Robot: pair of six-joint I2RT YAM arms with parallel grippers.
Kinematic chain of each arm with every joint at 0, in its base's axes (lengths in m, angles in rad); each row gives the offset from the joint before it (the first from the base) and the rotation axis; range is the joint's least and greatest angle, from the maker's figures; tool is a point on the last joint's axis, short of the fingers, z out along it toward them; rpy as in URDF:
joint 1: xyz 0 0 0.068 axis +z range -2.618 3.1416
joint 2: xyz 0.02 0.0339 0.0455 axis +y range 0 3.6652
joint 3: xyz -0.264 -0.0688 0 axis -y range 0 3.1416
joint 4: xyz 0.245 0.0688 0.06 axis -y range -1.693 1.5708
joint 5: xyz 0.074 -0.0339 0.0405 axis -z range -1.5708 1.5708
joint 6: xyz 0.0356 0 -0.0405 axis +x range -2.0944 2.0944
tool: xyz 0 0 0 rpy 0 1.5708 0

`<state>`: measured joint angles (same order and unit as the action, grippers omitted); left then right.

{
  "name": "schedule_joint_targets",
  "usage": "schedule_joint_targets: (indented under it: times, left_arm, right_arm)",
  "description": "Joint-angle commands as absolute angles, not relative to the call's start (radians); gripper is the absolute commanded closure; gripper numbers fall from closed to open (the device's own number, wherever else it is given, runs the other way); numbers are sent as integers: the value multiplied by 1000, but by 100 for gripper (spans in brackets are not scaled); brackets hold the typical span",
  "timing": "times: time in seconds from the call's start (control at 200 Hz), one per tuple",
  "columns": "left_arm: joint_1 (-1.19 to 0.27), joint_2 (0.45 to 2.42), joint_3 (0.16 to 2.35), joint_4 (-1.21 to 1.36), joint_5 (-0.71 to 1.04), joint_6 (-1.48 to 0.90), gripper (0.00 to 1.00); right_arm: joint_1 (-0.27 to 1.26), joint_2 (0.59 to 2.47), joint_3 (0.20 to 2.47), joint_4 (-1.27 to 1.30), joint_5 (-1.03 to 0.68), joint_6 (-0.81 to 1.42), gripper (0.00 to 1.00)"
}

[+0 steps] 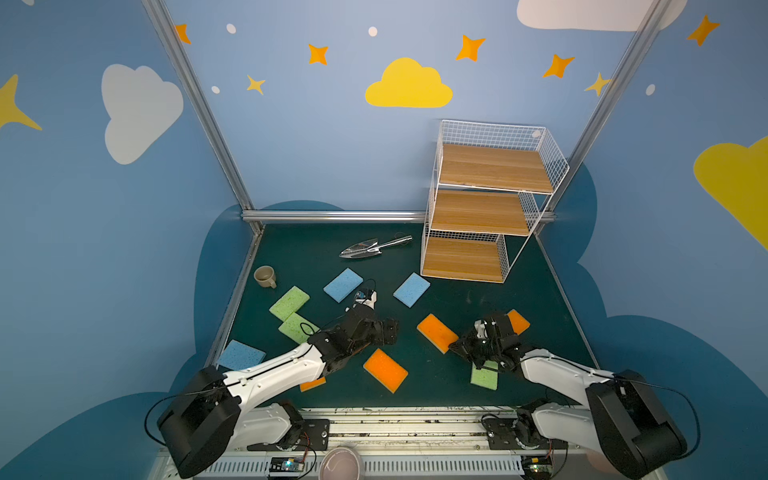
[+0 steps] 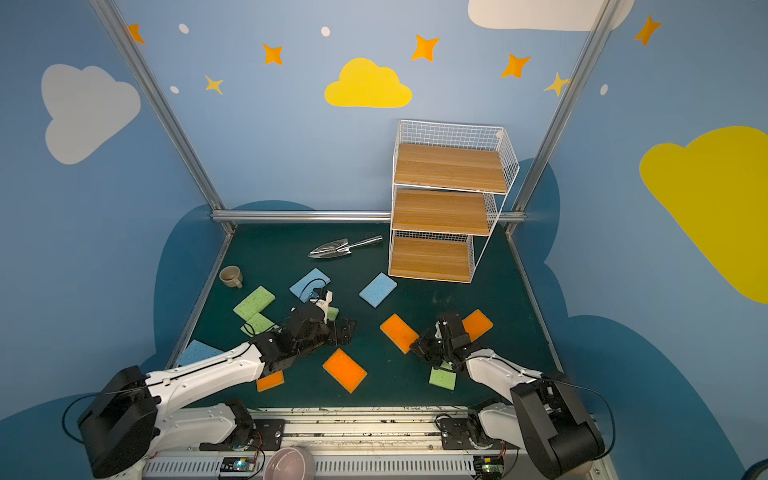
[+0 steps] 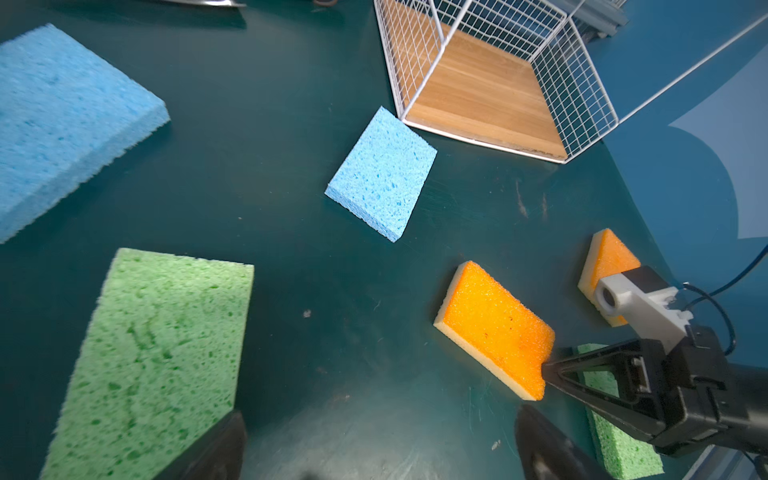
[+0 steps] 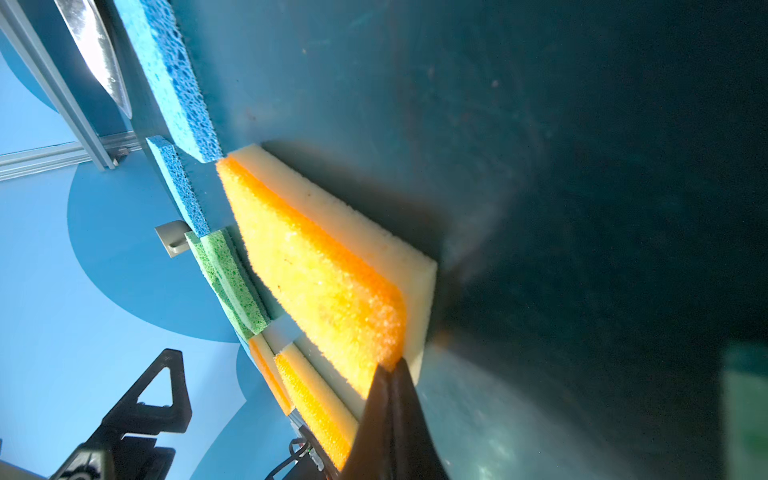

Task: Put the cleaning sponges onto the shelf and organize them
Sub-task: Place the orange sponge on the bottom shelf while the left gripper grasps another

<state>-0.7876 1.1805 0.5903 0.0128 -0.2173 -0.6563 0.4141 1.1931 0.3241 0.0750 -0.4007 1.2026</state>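
Foam stock: cleaning sponges, none on the rack yet.

Top views. Orange sponge (image 1: 434,330) lies flat on the green mat (image 1: 478,299), and the corner nearest the right gripper (image 1: 453,346) sits at that gripper's tips. Shelf (image 1: 478,212) has three wooden tiers, all bare, and stands well apart from that gripper, farther out from its arm's base. Left gripper (image 1: 384,332) is spread wide over the mat and holds nothing. Other sponges (image 1: 385,370), blue, green and orange, lie scattered flat around both grippers.

Left wrist view. Green sponge (image 3: 158,357) lies just beside one finger (image 3: 220,453) of the left gripper, not between the two. Blue sponge (image 3: 382,174) lies ahead of it, near the shelf's lowest tier. The right gripper's tips are at the orange sponge's corner.

Right wrist view. Two layers show: an orange scouring face over pale foam backing. The jaws are pressed together at the corner, not squeezing it thin.

Handling, estimated. Very light, soft and springy, with nothing to break. The porous surface should give the jaws good purchase. A corner hold will probably let the sponge droop and swing on the lift. A better hold would be through the thickness at the middle of a long edge, or across the short width.
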Motion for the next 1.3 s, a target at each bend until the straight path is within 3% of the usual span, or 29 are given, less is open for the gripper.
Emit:
schedule_joint_targets:
  times: [0.0,0.285,0.481,0.741,1.131,1.296]
  left_arm:
    - [-787,1144,575,-53,-239,-656,0]
    - [-761,1079,575,-89,-301,-668,0]
    - [-708,1093,593,-104,-337,-701,0]
    - [-605,1202,666,-13,-170,-619,0]
    - [-565,1377,768,20,-152,-573,0]
    - [-558,1416,775,43,-148,-561,0]
  right_arm:
    - [397,1128,347,36,-381,1203,100]
    - [335,1012,387,76,-282,1340,100]
    - [336,1066,424,178,-153,1469,100]
    - [326,1309,565,327,-94,1553,100]
    - [316,1810,861,571,-164,1695,100]
    - [331,1915,963,572,-119,1698,100]
